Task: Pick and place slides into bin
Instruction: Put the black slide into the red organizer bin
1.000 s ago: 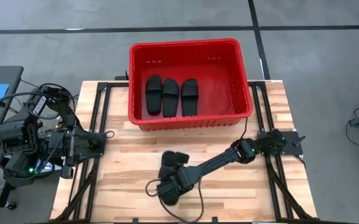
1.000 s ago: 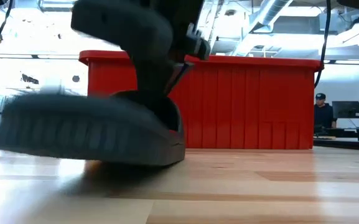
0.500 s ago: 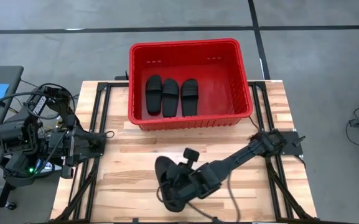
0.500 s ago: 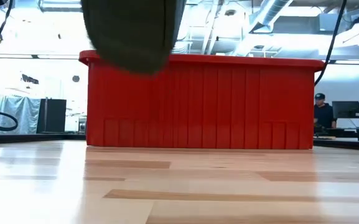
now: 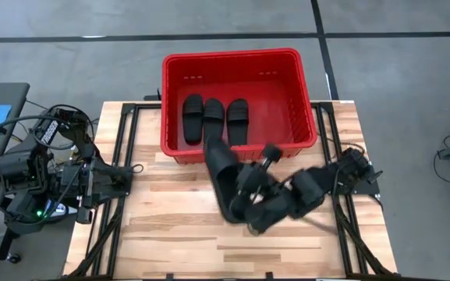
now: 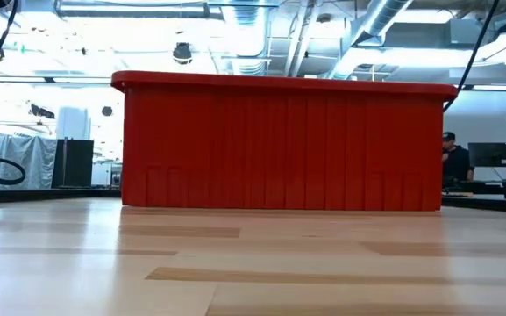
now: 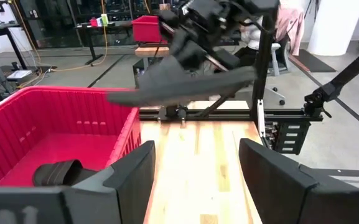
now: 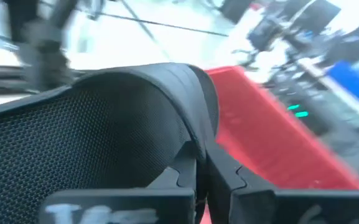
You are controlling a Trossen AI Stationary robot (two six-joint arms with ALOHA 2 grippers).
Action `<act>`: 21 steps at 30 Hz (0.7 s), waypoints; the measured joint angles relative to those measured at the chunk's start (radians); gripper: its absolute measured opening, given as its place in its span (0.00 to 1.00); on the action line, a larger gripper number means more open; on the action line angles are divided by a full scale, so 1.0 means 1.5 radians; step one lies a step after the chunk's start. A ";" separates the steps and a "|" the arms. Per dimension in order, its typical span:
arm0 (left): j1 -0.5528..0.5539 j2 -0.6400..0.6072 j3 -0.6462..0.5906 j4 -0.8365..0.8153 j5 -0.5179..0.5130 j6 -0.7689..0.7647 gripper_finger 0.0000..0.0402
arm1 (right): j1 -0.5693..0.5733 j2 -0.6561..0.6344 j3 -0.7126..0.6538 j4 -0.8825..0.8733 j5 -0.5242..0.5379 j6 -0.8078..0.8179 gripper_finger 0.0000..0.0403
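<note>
The red bin (image 5: 232, 55) stands at the table's far middle, with three black slides (image 5: 214, 122) lying side by side on its floor. A fourth slide (image 5: 223, 176) hangs in the air just in front of the bin's near wall, with my right gripper (image 5: 240, 191) shut on it. The left wrist view shows this slide (image 7: 185, 84) high above the table. It is above the low view's frame. My left gripper (image 7: 195, 177) waits open at the table's left edge, touching nothing. My right gripper pinches the edge of the slide's strap band (image 8: 191, 134) between its two fingers (image 8: 229, 177). The fingers come slanting down from the table's right side. The slide is lifted clear of the table, its sole (image 7: 167, 87) nearly level and a little tilted.
The bin's near wall (image 6: 279, 140) rises between the held slide and the slides inside. Bare wood table (image 5: 170, 234) lies in front of the bin. Black frame rails (image 5: 123, 168) run along both table sides. A person (image 6: 450, 162) sits far off in the room.
My right gripper has risen from the near middle of the table with the slide and gone toward the bin, tipping from pointing down to nearly level. The slide has been lifted clear of the table and has left the low view upward.
</note>
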 joint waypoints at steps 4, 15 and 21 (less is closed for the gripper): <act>0.000 0.000 0.000 0.000 -0.019 0.001 0.56 | -0.044 -0.043 0.000 -0.046 0.043 -0.066 0.00; 0.004 -0.002 0.000 0.000 -0.108 0.072 0.56 | -0.269 -0.134 0.000 -0.081 0.025 -0.338 0.00; 0.025 -0.021 0.000 0.000 -0.140 0.107 0.56 | -0.440 -0.160 0.000 0.003 -0.149 -0.509 0.00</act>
